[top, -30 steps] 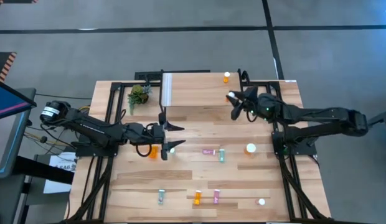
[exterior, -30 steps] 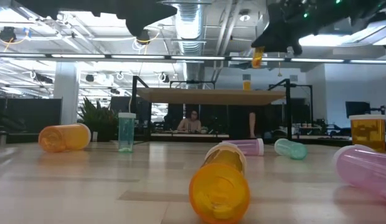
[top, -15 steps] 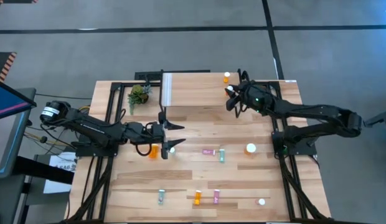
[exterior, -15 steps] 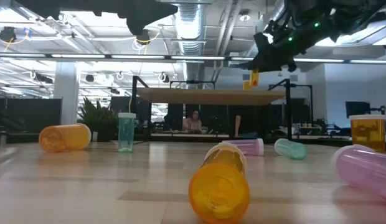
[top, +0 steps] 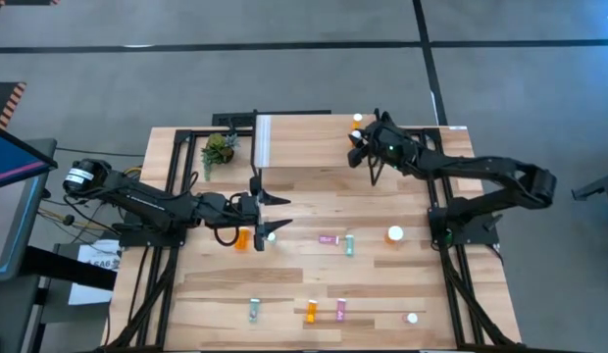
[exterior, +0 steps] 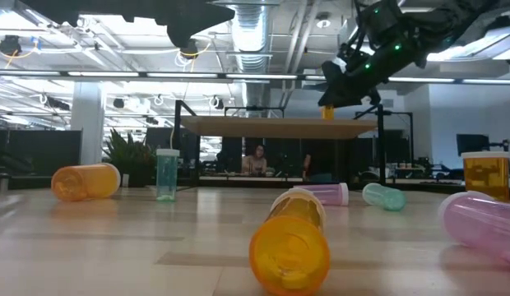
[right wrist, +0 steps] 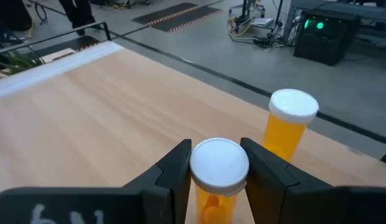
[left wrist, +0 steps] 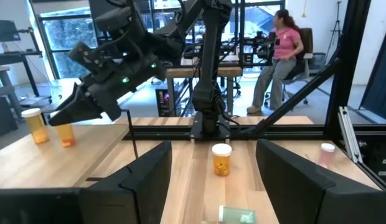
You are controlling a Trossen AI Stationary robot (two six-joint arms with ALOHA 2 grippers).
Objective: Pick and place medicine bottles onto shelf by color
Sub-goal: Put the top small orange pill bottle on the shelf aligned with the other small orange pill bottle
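Now we have the right claw [right wrist: 216,163] over the shelf [top: 304,137], clenched on a small orange bottle [right wrist: 218,174] and bringing it beside the orange one [right wrist: 291,124] already standing there. A second earlier it hung higher. Our left claw [top: 270,216] waits released above the surface [top: 382,294].

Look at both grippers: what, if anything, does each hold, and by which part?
The right gripper holds an orange bottle by its white cap, over the shelf. The left gripper holds nothing.
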